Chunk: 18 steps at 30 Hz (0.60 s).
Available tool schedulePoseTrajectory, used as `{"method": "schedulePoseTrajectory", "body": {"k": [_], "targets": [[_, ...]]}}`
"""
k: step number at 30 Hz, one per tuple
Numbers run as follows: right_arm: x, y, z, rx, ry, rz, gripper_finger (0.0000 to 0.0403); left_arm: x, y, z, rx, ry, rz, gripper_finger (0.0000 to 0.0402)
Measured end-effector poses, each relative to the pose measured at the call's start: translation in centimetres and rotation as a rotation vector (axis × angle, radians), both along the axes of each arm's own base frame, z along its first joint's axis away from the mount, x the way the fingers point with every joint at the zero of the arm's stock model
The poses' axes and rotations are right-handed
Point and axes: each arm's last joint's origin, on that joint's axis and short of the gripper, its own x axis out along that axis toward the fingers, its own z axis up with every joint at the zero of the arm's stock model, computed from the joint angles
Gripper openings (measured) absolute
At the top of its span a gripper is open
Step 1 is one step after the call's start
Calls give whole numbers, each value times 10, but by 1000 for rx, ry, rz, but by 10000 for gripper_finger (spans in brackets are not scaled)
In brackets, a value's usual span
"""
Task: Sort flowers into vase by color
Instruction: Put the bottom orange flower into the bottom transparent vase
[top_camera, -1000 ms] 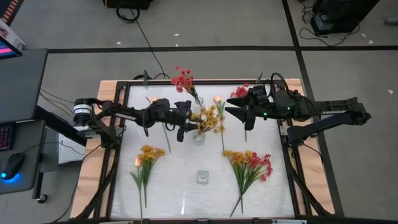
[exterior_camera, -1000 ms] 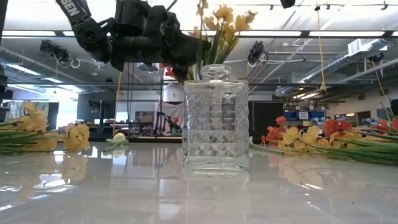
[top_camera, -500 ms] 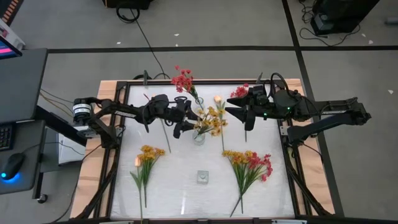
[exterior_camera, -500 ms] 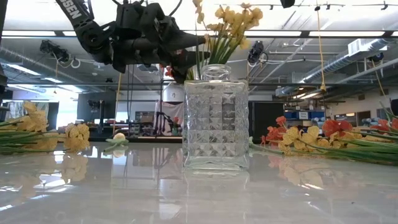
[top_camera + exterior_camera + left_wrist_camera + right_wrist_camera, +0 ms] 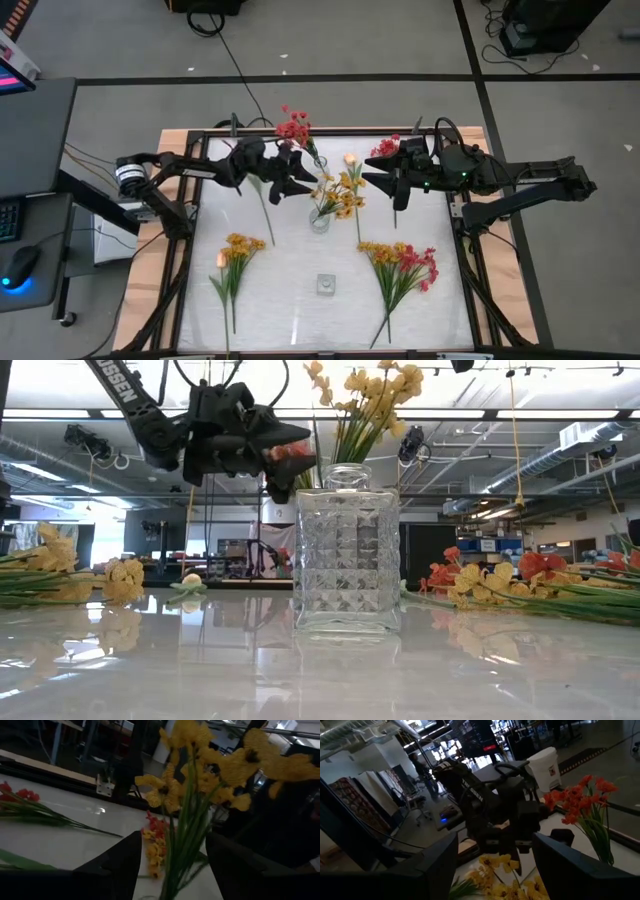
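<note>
Left gripper [image 5: 303, 180]: hangs above the table just beside the vase [image 5: 319, 219], on its left in the high view; fingers spread apart, nothing between them; in its own wrist view the yellow stems rise in the gap ahead, untouched
Right gripper [image 5: 372, 181]: held over the far right part of the table, fingers apart and empty, pointing toward the vase; a red sprig [image 5: 392, 150] lies under it
Vase: clear round glass, upright near the middle of the white table [image 5: 290, 310]; the low view shows another, faceted vase [image 5: 347, 550] standing in front of it
Yellow flowers [image 5: 340, 192]: stems down in the vase neck, heads fanned out above the rim [image 5: 372, 385]
Red flowers [image 5: 295, 128]: one sprig at the far edge, behind the left gripper
Peach bud [image 5: 350, 160]: single stem lying just right of the vase
Near left bunch [image 5: 238, 248]: yellow-orange sprigs lying flat, well apart from the vase
Near right bunch [image 5: 405, 264]: mixed yellow and red sprigs lying flat
Empty square cut-glass vase: on the table, nearer than the vase
</note>
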Motion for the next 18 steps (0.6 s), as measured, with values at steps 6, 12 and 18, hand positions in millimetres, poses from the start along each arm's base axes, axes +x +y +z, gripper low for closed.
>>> {"method": "schedulePoseTrajectory", "body": {"k": [6,12,18], "targets": [[0,0,0,-16,5,1,261,-16,5,8,27,78,25,218],[0,0,-2,-18,19,-6,261,-36,-2,13,32,225,55,215],[0,-2,-2,-65,35,-68,261,-54,-11,18,7,351,104,215]]}}
